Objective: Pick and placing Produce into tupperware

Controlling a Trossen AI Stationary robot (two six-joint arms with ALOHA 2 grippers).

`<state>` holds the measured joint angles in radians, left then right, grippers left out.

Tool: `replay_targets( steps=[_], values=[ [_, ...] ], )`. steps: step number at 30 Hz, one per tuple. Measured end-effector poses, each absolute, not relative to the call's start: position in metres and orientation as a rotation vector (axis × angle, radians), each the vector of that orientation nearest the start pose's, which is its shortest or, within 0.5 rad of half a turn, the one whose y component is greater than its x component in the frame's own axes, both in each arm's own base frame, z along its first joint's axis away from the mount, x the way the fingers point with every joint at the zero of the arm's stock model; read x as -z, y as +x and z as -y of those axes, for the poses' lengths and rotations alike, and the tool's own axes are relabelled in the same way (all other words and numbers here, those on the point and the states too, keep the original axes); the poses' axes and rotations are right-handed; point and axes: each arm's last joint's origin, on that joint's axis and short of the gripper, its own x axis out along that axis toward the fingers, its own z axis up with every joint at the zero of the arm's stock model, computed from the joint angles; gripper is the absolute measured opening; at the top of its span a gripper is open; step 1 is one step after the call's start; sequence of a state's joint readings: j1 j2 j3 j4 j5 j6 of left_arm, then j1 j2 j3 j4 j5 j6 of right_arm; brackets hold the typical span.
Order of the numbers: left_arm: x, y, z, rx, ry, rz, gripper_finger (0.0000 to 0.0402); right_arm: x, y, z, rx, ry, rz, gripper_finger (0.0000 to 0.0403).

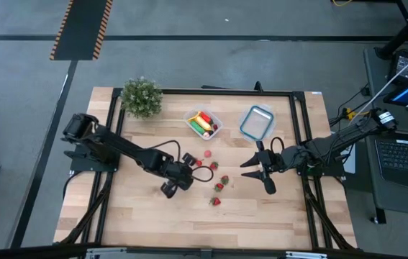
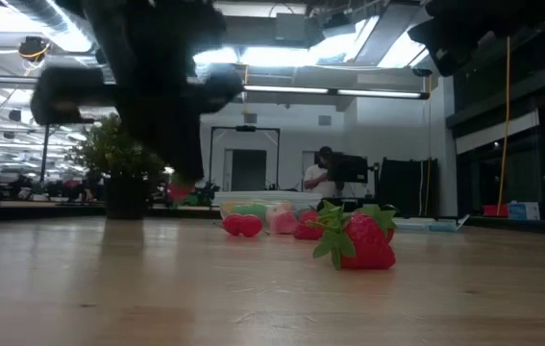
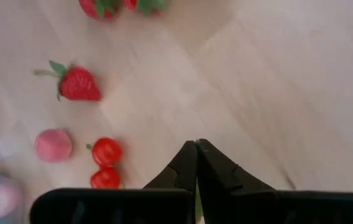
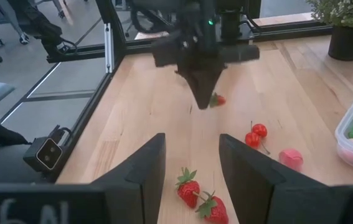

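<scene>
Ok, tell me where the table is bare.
Bare: the near strip below the strawberries, and the left edge below the plant. Crowded: the middle, between the left gripper, right gripper and tupperware.

Left gripper (image 1: 186, 167) mid-tabletop, jaws pinched together; right gripper (image 1: 255, 173) opposite, jaws parted, empty

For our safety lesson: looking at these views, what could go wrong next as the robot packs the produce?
1. The left gripper is shut with a small strawberry just at its tips; any hold looks slight and may slip.
2. The right gripper waits open close by; the arms could collide over the loose strawberries.
</scene>
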<state>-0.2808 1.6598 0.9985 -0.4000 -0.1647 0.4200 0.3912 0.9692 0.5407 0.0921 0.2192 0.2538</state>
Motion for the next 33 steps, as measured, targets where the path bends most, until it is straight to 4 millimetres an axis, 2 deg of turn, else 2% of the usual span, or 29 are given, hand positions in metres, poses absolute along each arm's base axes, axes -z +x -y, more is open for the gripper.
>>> replay_targets(
  steps=[8,14,20,26,29,33],
  values=[
    [-0.214,0.293,0.077,0.281,0.508,-0.909,0.0000,-0.236,0.200,-0.076,-0.124,0.139,-0.371,0.0152],
    [-0.224,0.280,0.067,0.224,0.445,-0.781,0.0000,-0.232,0.204,-0.078,-0.126,0.122,-0.378,0.0152],
    [-0.223,0.263,0.061,0.185,0.380,-0.632,0.0000,-0.234,0.206,-0.078,-0.139,0.080,-0.346,0.0152],
    [-0.220,0.250,0.059,0.186,0.331,-0.394,0.0000,-0.236,0.207,-0.079,-0.147,0.054,-0.319,0.0152],
    [-0.213,0.245,0.058,0.207,0.281,-0.285,0.0000,-0.237,0.208,-0.079,-0.149,0.057,-0.303,0.0152],
    [-0.201,0.237,0.056,0.206,0.234,-0.223,0.0000,-0.237,0.208,-0.079,-0.149,0.055,-0.303,0.0152]
  ],
)
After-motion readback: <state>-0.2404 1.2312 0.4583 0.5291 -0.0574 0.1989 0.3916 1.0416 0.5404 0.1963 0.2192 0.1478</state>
